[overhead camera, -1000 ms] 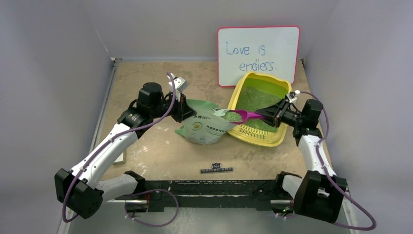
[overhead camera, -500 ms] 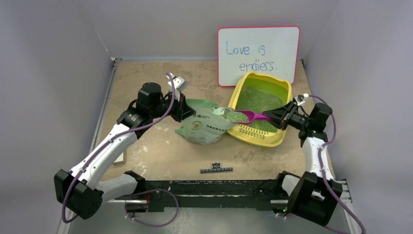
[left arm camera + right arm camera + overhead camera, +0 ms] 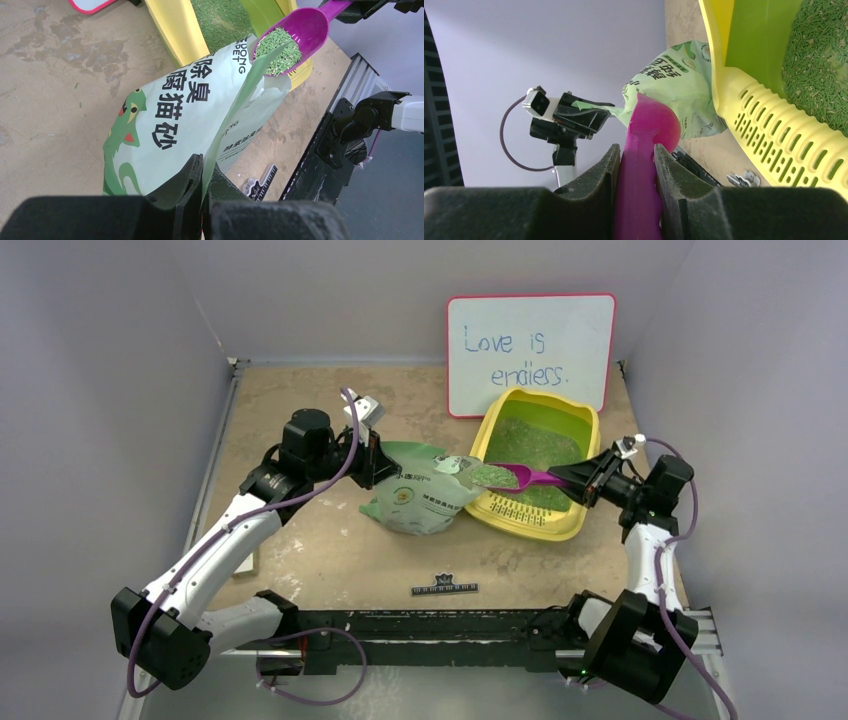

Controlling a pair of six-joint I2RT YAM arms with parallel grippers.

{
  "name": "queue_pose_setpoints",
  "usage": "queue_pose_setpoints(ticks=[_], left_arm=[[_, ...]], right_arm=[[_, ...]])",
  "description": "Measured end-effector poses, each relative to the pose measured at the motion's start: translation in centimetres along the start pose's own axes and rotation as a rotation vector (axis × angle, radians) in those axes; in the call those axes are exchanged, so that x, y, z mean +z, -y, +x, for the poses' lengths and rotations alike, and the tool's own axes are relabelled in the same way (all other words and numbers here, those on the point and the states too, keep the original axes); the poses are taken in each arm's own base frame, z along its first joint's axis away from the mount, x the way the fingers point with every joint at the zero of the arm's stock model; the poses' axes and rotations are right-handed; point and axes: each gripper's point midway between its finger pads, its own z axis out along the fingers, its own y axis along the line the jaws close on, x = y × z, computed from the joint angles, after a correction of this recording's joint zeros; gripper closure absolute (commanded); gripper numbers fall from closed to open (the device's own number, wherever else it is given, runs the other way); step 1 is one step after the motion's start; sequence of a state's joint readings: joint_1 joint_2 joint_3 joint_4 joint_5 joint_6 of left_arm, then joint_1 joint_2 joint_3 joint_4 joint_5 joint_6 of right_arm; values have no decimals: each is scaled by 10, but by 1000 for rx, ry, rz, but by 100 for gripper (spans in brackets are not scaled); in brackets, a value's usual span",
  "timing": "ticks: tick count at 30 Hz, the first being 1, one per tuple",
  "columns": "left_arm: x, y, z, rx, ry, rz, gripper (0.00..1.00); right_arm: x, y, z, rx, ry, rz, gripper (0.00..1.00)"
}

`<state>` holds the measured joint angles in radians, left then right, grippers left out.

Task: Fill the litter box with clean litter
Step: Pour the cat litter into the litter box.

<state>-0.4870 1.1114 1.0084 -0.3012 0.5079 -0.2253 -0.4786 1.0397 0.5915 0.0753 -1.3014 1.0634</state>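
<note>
The yellow litter box (image 3: 588, 420) stands at the back right with a layer of green clean litter (image 3: 530, 445) in it. A pale green bag (image 3: 425, 500) lies to its left; my left gripper (image 3: 372, 462) is shut on the bag's edge (image 3: 227, 130), holding the mouth up. My right gripper (image 3: 585, 480) is shut on the handle of a magenta scoop (image 3: 535, 478). The scoop bowl (image 3: 300, 30) holds a heap of litter (image 3: 279, 45) at the bag's mouth, beside the box's near corner. The right wrist view shows the handle (image 3: 639, 165) between the fingers and the slotted grille (image 3: 774, 130).
A white red-framed board (image 3: 530, 352) leans on the back wall right behind the box. A small black toothed strip (image 3: 445, 588) lies near the front edge. Grey walls close the table on three sides.
My right arm has drawn back to the right, and the loaded scoop has shifted slightly right with it. The left arm and bag have stayed put.
</note>
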Motion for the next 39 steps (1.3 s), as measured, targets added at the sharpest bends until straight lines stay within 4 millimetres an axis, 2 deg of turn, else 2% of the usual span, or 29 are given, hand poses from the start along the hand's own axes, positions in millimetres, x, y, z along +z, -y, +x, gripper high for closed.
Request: queue_pose_setpoints(ticks=[20,30,39], left_arm=[[0,-1,0,0,1,-6,100],[2,-4,-2,1,5,-16,100],[3,-8,-4,0,8,-37,100]], right_arm=[[-5,-13,-7,9,43,-46,100],[-8,-26,-4,-4,37,-81,100],[-12,-39,-9,-21,52,-112,100]])
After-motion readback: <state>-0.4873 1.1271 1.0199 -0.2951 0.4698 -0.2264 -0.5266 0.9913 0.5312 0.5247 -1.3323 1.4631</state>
